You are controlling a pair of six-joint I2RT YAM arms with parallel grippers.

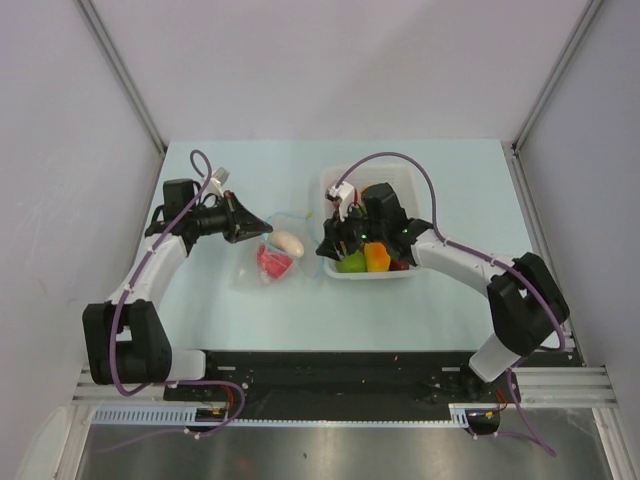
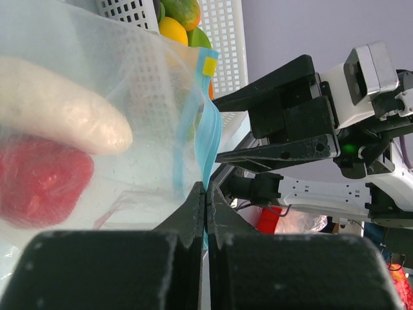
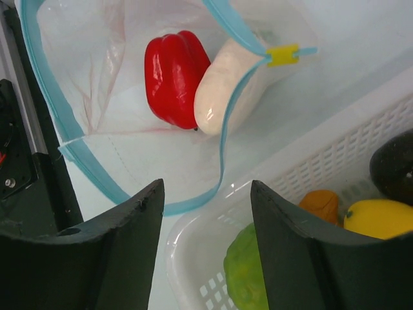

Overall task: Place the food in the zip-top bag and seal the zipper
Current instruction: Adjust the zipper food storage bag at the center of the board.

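Observation:
The clear zip-top bag (image 1: 268, 255) lies left of the white basket (image 1: 400, 185), its mouth held open. Inside it are a red pepper (image 3: 173, 72) and a white vegetable (image 3: 227, 90); both also show in the top view, the pepper (image 1: 273, 264) and the white piece (image 1: 288, 241). My left gripper (image 2: 206, 187) is shut on the bag's teal zipper (image 2: 210, 139) edge. My right gripper (image 3: 206, 194) is open and empty over the basket's near-left corner, above a green piece (image 3: 248, 271). A yellow piece (image 3: 381, 218), an orange one (image 3: 321, 205) and a dark one (image 3: 393, 165) lie in the basket.
The zipper's yellow slider (image 3: 284, 55) sits at the far end of the bag mouth. The right arm (image 1: 470, 265) reaches across from the near right. Grey walls close in the table on the left, back and right.

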